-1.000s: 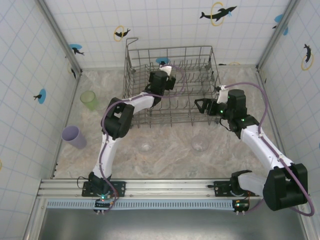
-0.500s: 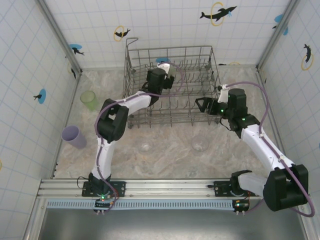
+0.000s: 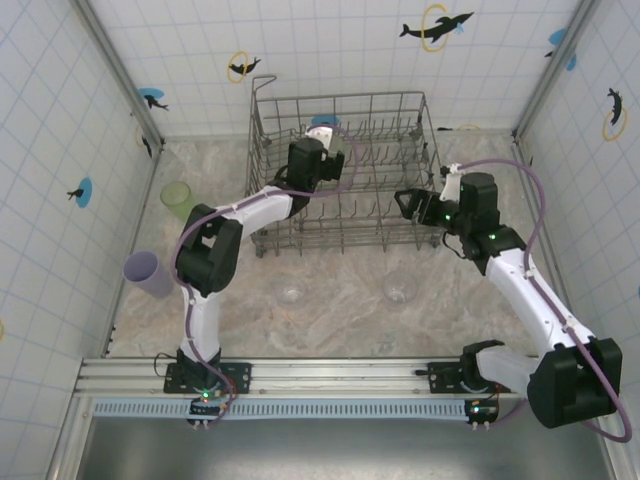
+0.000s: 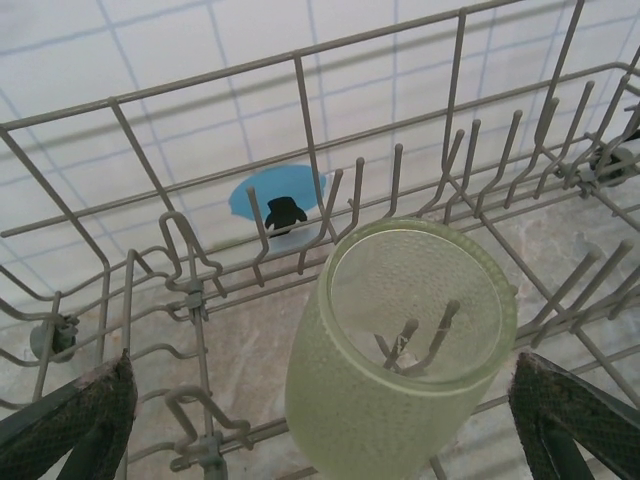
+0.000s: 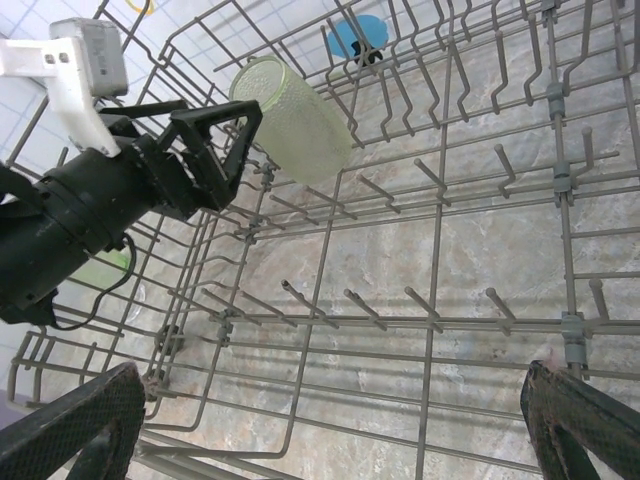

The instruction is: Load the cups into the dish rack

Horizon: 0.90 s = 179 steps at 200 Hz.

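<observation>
On the counter (image 3: 340, 310) stood the dish rack (image 3: 345, 225), with lilac (image 3: 148, 272), green (image 3: 177, 198) and two clear cups (image 3: 400, 288) loose outside it. A pale green cup (image 4: 400, 340) leaned on its tines. The left pincer (image 5: 238, 150) gaped wide and empty beside that cup, and the right pincer (image 3: 407, 207) was likewise wide and empty at the rack's right side.

At 12 o'clock on the counter (image 3: 340, 325), dish rack (image 3: 400, 110). Inside, toward its 11 o'clock corner, tilted cup (image 4: 400, 340) over tines. Before the rack at 6 o'clock, front-left cup (image 3: 290, 292) and front-right cup (image 3: 400, 288), apart. Off at 9 o'clock, far side cup (image 3: 177, 198), near side cup (image 3: 148, 272) before it.
</observation>
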Each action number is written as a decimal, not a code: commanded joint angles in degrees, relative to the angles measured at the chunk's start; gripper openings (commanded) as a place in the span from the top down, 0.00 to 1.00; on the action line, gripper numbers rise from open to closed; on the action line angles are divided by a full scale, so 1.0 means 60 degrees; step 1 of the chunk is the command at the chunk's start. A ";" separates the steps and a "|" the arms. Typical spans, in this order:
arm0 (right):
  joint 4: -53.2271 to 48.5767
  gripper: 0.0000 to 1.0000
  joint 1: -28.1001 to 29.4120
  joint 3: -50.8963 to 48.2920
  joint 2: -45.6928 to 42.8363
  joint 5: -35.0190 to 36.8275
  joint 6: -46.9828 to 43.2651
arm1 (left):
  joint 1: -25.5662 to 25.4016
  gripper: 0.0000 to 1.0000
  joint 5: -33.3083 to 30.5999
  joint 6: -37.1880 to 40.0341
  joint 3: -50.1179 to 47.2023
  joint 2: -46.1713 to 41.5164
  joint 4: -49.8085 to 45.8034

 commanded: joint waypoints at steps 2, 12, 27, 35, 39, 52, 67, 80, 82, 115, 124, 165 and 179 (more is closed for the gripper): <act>-0.0321 0.00 0.0003 0.0601 -0.0209 0.0274 -0.0054 | -0.0034 0.02 -0.0129 -0.0475 -0.0249 -0.1029 -0.0008; -0.0377 0.00 -0.0021 0.0645 -0.0178 0.0304 -0.0072 | -0.0029 0.02 -0.0134 -0.0593 -0.0360 -0.1261 -0.0088; -0.0500 0.00 -0.0062 0.0767 -0.0116 0.0407 -0.0081 | -0.0026 0.02 -0.0027 -0.0814 -0.0410 -0.1541 -0.0336; -0.0616 0.00 -0.0091 0.0873 -0.0054 0.0453 -0.0101 | -0.0043 0.02 0.0065 -0.0919 -0.0410 -0.1662 -0.0474; -0.0674 0.00 -0.0105 0.0943 -0.0016 0.0506 -0.0115 | -0.0025 0.02 0.0128 -0.0990 -0.0423 -0.1731 -0.0567; -0.0888 0.00 -0.0157 0.1185 0.0092 0.0666 -0.0165 | -0.0033 0.02 0.0311 -0.1216 -0.0485 -0.1963 -0.0780; -0.1279 0.00 -0.0221 0.1547 0.0234 0.0987 -0.0277 | -0.0032 0.02 0.0583 -0.1459 -0.0688 -0.2273 -0.0884; -0.1741 0.00 -0.0333 0.1927 0.0413 0.1325 -0.0388 | -0.0032 0.02 0.0791 -0.1641 -0.0918 -0.2556 -0.0936; -0.1835 0.00 -0.0357 0.2012 0.0447 0.1393 -0.0409 | -0.0024 0.02 0.0823 -0.1654 -0.0943 -0.2594 -0.0940; -0.3674 0.00 -0.1159 0.3475 0.1434 0.2077 -0.0921 | -0.0020 0.02 0.1013 -0.1793 -0.1330 -0.3222 -0.1283; -0.3783 0.00 -0.1425 0.3599 0.1579 0.2065 -0.1049 | -0.0034 0.02 0.1019 -0.1812 -0.1396 -0.3384 -0.1418; -0.3783 0.00 -0.2938 0.3928 0.2332 0.1208 -0.1251 | -0.0027 0.02 0.1237 -0.1900 -0.1706 -0.3991 -0.1800; -0.3736 0.00 -0.3329 0.3991 0.2545 0.1214 -0.1330 | -0.0038 0.02 0.1307 -0.1907 -0.1850 -0.4121 -0.1877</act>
